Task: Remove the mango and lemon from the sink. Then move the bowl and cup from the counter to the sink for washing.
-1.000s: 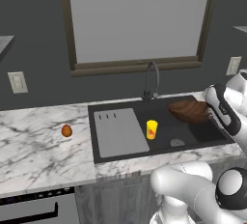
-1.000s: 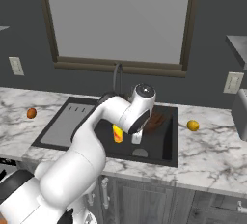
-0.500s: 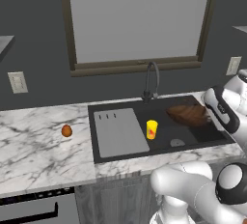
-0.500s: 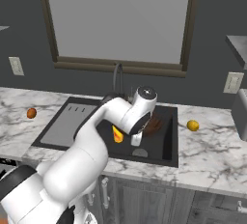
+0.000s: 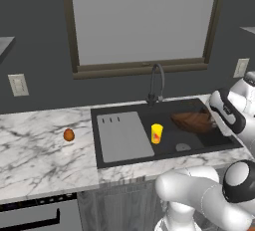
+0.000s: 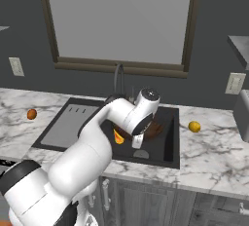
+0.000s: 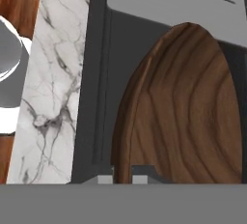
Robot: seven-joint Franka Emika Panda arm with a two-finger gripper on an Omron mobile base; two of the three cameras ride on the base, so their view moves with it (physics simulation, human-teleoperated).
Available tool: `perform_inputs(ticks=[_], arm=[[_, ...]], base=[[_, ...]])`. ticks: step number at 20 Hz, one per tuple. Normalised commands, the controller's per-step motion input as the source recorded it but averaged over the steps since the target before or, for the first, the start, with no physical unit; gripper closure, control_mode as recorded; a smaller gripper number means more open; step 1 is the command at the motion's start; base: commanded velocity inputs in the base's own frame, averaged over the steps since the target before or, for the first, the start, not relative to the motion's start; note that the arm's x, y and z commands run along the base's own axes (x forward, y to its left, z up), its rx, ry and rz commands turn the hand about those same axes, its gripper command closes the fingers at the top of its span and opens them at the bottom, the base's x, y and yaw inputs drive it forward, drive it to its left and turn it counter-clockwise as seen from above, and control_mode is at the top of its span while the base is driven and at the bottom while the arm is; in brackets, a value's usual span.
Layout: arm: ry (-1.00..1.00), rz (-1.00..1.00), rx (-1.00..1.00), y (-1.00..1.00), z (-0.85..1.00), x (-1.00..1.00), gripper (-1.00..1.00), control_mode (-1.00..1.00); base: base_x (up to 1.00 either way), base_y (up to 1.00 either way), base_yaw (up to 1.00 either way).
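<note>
My gripper (image 7: 122,179) is shut on the rim of the dark wooden bowl (image 7: 188,112), which hangs tilted low in the right half of the black sink (image 5: 124,161). In the left base view the bowl (image 5: 193,122) sits just left of my hand. The yellow cup (image 5: 156,133) stands upright in the sink's middle, left of the bowl. On the white marble counter (image 5: 40,160) left of the sink lies the mango (image 5: 68,135). The lemon (image 6: 194,126) rests on the counter right of the sink. My arm hides part of the bowl (image 6: 155,129) in the right base view.
A grey ribbed drainboard (image 5: 123,138) fills the sink's left part. The dark arched faucet (image 5: 155,83) rises behind the basin, and a round drain (image 5: 183,147) lies in front of the bowl. A wall socket (image 5: 18,84) is at far left.
My hand has sunk a little with the bowl, bringing it lower into the sink. The cup, mango and lemon have not moved.
</note>
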Motion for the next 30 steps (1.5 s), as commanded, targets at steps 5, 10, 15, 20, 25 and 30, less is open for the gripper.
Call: perform_inputs(ticks=[5,10,15,20,25,30], arm=[[0.05,0.0,0.02,0.0,-0.1,0.04,1.0,-1.0],[0.04,0.0,0.03,0.0,-0.09,0.05,1.0,-1.0],[0.02,0.0,0.01,0.0,-0.08,0.04,1.0,-1.0],[0.01,0.0,0.01,0.0,-0.08,0.02,1.0,-1.0],[0.0,0.0,0.0,0.0,-0.08,0.01,1.0,-1.0],[0.0,0.01,0.0,-0.03,-0.08,0.0,1.0,-1.0]], base=[[0.0,0.0,0.0],[0.0,0.0,0.0],[0.0,0.0,0.0],[0.0,0.0,0.0],[0.0,0.0,0.0],[0.0,0.0,0.0]])
